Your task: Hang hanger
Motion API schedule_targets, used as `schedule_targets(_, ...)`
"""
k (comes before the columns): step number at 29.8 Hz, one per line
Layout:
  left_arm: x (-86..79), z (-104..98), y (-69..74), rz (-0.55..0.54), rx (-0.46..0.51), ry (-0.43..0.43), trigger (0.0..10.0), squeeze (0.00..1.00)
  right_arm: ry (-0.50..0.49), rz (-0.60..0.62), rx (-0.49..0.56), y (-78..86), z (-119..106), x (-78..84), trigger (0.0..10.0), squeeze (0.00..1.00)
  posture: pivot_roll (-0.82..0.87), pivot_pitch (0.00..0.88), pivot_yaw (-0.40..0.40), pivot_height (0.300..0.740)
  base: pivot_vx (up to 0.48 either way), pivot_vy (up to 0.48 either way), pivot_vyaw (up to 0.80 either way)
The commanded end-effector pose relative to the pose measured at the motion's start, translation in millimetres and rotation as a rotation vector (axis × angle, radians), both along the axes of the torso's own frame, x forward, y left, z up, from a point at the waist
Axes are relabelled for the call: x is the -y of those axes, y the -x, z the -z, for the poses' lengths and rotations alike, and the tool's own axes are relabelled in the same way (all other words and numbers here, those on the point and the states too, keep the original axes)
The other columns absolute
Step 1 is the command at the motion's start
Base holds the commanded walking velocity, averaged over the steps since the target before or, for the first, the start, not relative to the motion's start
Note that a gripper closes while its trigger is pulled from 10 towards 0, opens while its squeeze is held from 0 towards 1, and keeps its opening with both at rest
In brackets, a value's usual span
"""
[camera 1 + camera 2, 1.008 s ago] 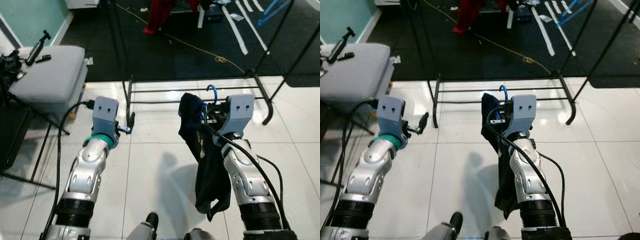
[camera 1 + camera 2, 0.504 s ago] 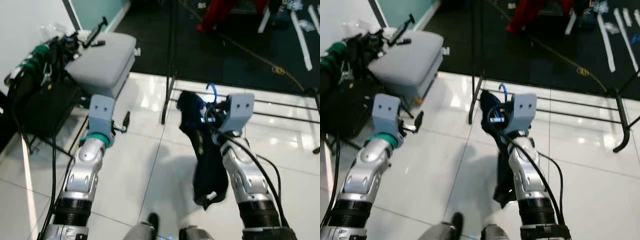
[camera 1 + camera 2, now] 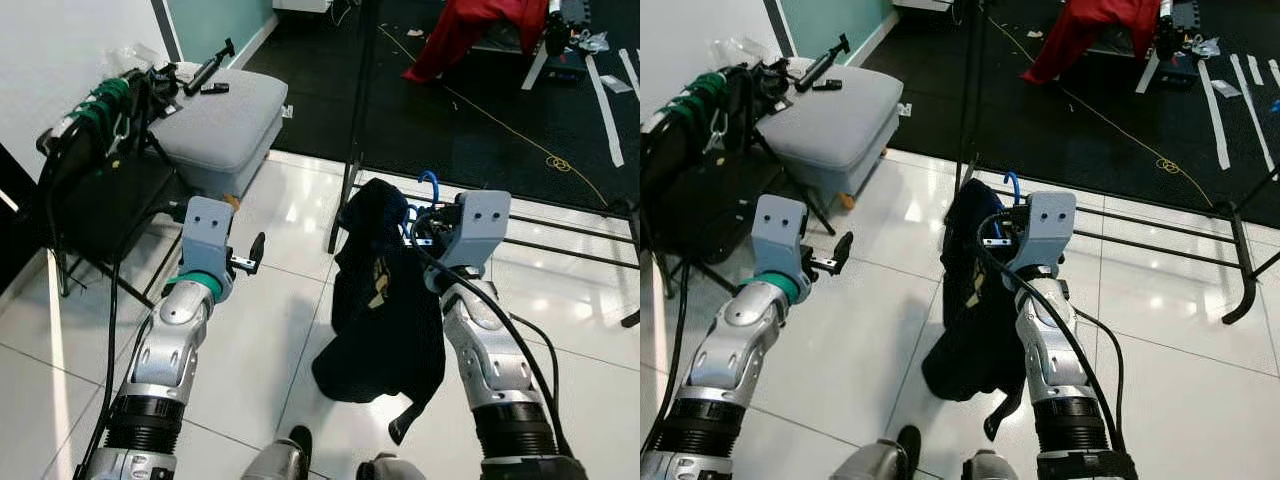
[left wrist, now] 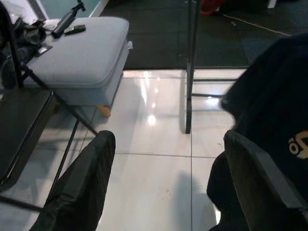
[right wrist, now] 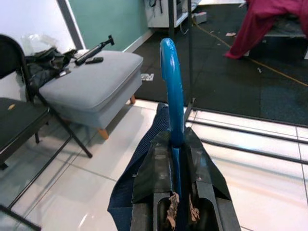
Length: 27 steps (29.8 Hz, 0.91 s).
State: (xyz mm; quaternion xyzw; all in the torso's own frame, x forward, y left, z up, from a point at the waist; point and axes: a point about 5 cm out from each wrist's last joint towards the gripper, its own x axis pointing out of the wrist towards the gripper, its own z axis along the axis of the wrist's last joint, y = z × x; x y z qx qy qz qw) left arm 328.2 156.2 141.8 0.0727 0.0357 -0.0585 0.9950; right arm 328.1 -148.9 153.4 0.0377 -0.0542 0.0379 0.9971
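- Hanger (image 5: 172, 91): blue, its curved hook standing upright above the right hand (image 5: 179, 192), whose two black fingers are closed on the hook's stem.
- Garment (image 3: 385, 300): dark navy with a small gold mark, draped on the hanger, hanging down beside the right forearm, its lower edge bunched above the white tile floor (image 3: 270, 340).
- Rack (image 3: 1240, 270): black metal, low bars over the floor just beyond the hanger.

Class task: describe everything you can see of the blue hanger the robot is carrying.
The blue hanger shows mainly as a smooth curved hook, plastic by its look, standing upright out of the right tool, whose black fingers are clamped on its neck. A dark navy garment with a small gold print hides the hanger's body and drapes beside the right arm above the white tiled floor.
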Motion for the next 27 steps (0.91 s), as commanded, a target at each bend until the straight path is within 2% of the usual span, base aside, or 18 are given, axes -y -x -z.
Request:
schedule_targets(1,1.2,10.4,2.6,0.001,-0.052,-0.002,10.0,0.00,-0.008,0.007,0.007,1.9,2.0,2.5,10.0,0.00,0.02,0.074,0.093,0.740,0.000,0.000,0.00)
schedule_targets(12,3.4,16.4,5.5,0.029,-0.092,-0.007,10.0,0.00,-0.017,0.010,-0.010,4.0,5.4,5.0,10.0,0.00,0.02,0.088,0.097,0.740,0.000,0.000,0.00)
schedule_targets(20,-10.1,20.4,10.3,-0.030,-0.104,-0.018,10.0,0.00,-0.021,-0.009,-0.043,9.8,13.7,1.7,10.0,0.00,0.03,0.128,0.092,0.740,0.000,0.000,0.00)
schedule_targets(27,-12.9,20.4,12.9,-0.056,-0.086,-0.010,10.0,0.00,-0.022,-0.016,-0.058,11.2,18.1,-0.7,10.0,0.00,0.04,0.135,0.070,0.740,0.000,0.000,0.00)
